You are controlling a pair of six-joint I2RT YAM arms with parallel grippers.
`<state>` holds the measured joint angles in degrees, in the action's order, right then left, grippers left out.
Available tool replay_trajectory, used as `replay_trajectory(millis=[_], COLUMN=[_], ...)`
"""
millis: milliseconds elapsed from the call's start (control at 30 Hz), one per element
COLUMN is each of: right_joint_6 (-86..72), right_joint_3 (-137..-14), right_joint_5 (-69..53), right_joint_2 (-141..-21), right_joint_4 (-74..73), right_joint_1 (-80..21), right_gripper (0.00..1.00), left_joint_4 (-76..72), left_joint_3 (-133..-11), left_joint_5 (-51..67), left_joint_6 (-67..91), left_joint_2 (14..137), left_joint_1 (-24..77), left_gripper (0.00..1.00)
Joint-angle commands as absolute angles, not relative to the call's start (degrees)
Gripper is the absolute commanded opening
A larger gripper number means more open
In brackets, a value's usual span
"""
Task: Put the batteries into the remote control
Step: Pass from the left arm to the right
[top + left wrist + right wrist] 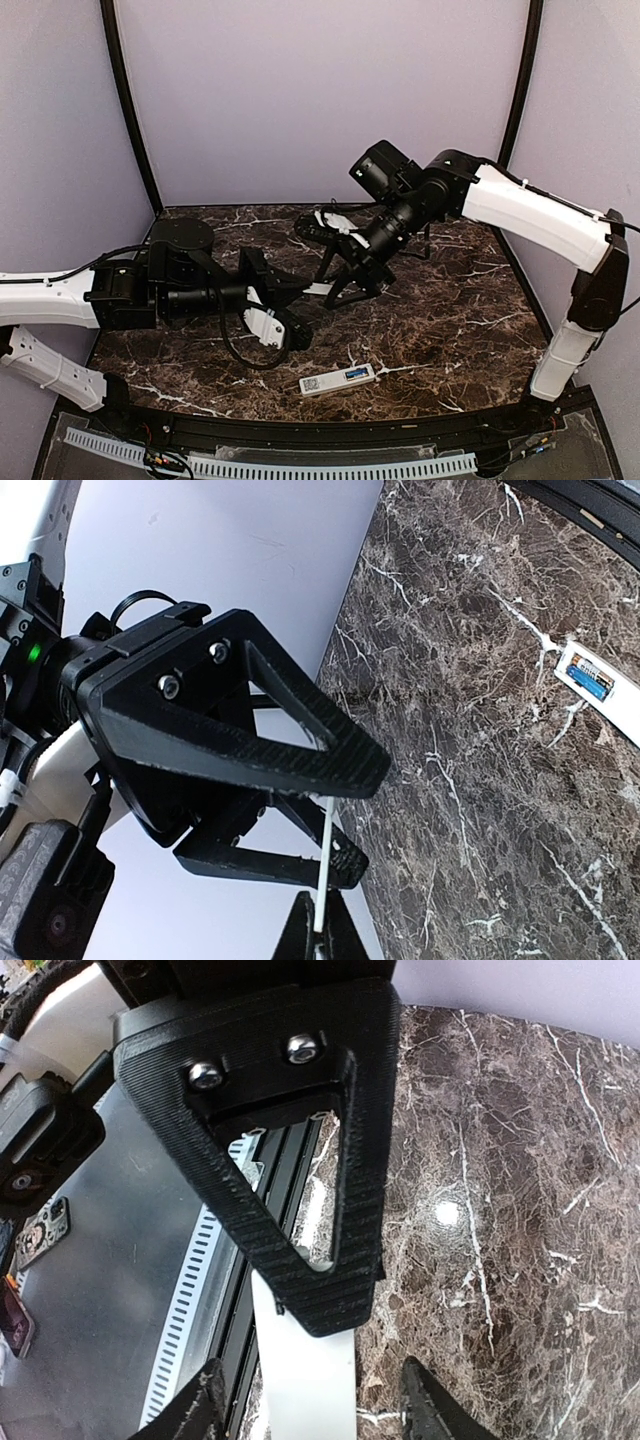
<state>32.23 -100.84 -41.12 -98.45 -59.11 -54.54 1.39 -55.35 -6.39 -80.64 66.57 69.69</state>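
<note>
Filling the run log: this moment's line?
left gripper: shut on cover plate | right gripper: at plate, grip unclear | remote control: on table, back uncovered | batteries: seated inside

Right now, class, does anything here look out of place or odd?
The remote control lies near the front of the table with its battery bay uncovered, batteries showing. The white cover plate is off it, in the air between the left hand and right hand.

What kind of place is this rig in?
Probably a lab test booth: plain walls on black posts enclose a marble-patterned table, with a slotted cable duct along its near edge.
</note>
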Motion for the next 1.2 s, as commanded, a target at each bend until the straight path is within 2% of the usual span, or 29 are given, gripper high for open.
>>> replay_trajectory(millis=[0,133,233,767,1167], right_joint_6=[32.97,33.13,33.43,33.26,33.58], right_joint_3=[-100.98,-101.02,-100.91,-101.29,-102.48], right_joint_5=[-41.72,-41.73,-42.12,-41.05,-42.00], right_joint_2=[-98.74,-99.19,-98.99,-98.96,-100.19], right_joint_4=[-58.54,-59.30,-59.29,-59.60,-60.32], right_joint_1=[-55.28,-55.44,-55.46,-55.55,-55.60], right_gripper=[0.51,0.42,0.39,0.44,0.44], left_joint_4=[0.83,0.38,0.46,0.53,0.20], left_joint_3=[-55.83,-55.89,-56.08,-56.07,-55.80], left_joint_5=[-5.45,-5.54,-5.97,-5.23,-4.85], left_joint_6=[-81.28,-81.30,-81.38,-81.90,-81.82], left_joint_2=[66.14,66.47,66.92,67.38,67.46], left_joint_1=[70.05,70.05,70.05,70.05,70.05], left_gripper=[0.00,0.00,0.00,0.00,0.00])
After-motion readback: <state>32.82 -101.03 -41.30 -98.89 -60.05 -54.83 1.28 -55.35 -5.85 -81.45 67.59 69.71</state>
